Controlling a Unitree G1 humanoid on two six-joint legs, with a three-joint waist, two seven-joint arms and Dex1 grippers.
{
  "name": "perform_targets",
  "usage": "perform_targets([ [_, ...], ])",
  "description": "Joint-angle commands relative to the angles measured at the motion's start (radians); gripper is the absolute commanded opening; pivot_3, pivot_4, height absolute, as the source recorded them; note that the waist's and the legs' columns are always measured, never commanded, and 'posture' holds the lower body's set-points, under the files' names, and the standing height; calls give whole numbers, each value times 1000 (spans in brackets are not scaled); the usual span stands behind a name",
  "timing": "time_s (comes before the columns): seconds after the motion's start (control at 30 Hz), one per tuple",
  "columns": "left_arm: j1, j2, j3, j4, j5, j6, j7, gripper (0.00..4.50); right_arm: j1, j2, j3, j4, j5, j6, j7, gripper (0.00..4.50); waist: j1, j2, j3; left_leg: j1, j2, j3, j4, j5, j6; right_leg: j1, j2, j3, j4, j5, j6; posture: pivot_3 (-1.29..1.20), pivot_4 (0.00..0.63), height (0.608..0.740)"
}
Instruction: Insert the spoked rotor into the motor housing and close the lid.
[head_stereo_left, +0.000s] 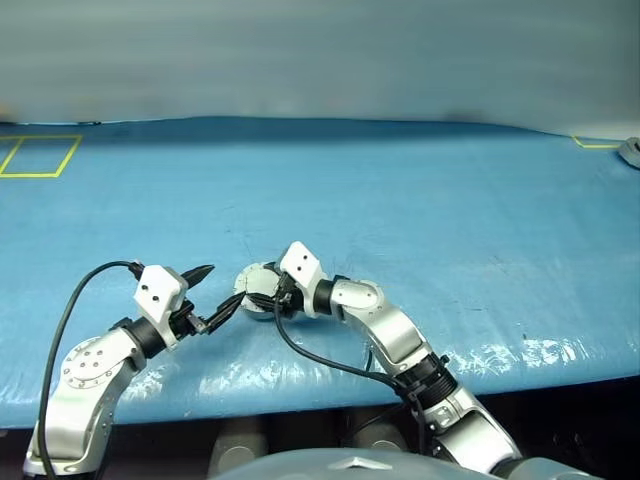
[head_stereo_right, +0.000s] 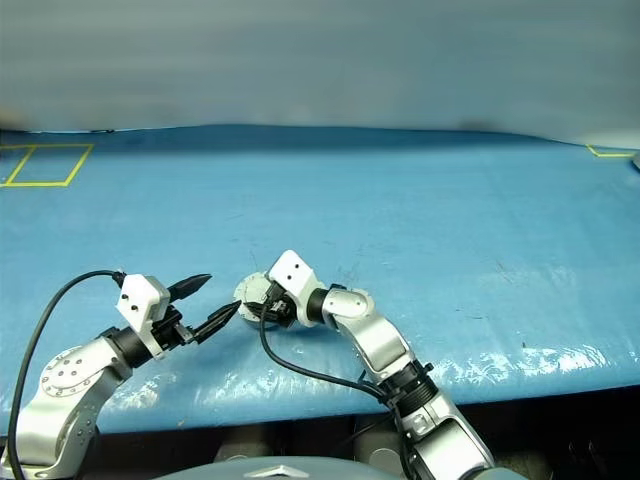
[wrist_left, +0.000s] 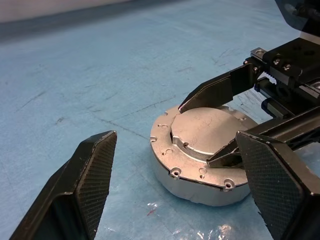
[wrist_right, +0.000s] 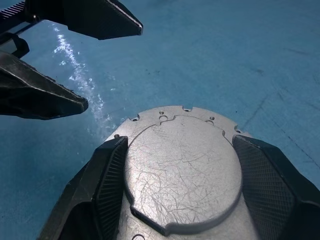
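Closing stage: lid (wrist_left: 202, 131) flat on housing (wrist_left: 200, 187) at near surface (head_stereo_left: 420, 200) edge, right jaws (wrist_right: 180, 165) gripping it; left jaws (head_stereo_left: 207, 293) released alongside; next, likely a final press down.

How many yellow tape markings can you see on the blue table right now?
2: a yellow outlined rectangle at the table's far left corner, and a short yellow corner mark at the far right edge. More may lie outside the views.
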Motion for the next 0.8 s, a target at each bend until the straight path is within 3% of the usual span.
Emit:
perform_targets([
  [0.03, -1, -2, 17, -20, -12, -17, 4, 4098, 5, -4, 5, 102, -47, -21, -42, 3033, -1, 0, 0, 1, 0, 0, 0, 0, 0, 0, 0, 0, 0, 0, 0, 0, 150, 740],
  [0.23, -7, -4, 6, -20, 3, -15, 14, 4098, 6, -7, 44, 249, -130, -25, -118, 3033, -7, 2, -3, 6, 0, 0, 0, 0, -1, 3, 0, 1, 1, 0, 0, 0, 150, 740],
  [0.8, -67, -9, -5, 50, 84, 14, 113, 4098, 44, -80, 60, 212, -144, 34, -131, 3033, 6, 10, -19, 6, -1, -1, 0, 0, -2, 4, -11, -1, 1, 0, 0, 0, 150, 740],
])
